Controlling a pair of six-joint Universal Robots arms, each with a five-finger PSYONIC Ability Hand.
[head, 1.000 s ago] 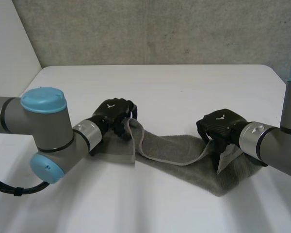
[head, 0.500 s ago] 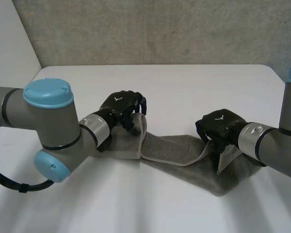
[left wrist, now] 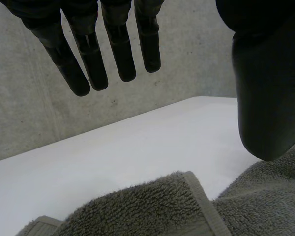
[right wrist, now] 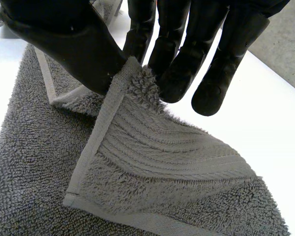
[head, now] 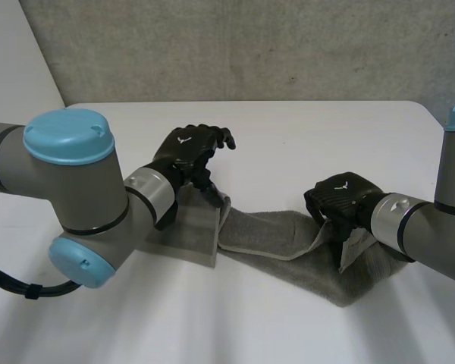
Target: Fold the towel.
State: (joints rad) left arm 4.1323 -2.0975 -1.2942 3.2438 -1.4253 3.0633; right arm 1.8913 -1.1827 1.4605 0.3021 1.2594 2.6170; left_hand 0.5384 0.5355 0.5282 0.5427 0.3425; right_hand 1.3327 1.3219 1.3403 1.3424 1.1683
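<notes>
Head view: bright, even, diffuse light from above. White table (head: 288,129) is brightest area; grey wall (head: 250,45) evenly lit. Soft, faint shadow on table along near edge of towel (head: 288,243). L wrist view: left hand (left wrist: 265,73) backlit, near-black vs. lit wall. R wrist view: table almost pure white; towel ribs lit in relief; right hand (right wrist: 64,34) dark.
</notes>
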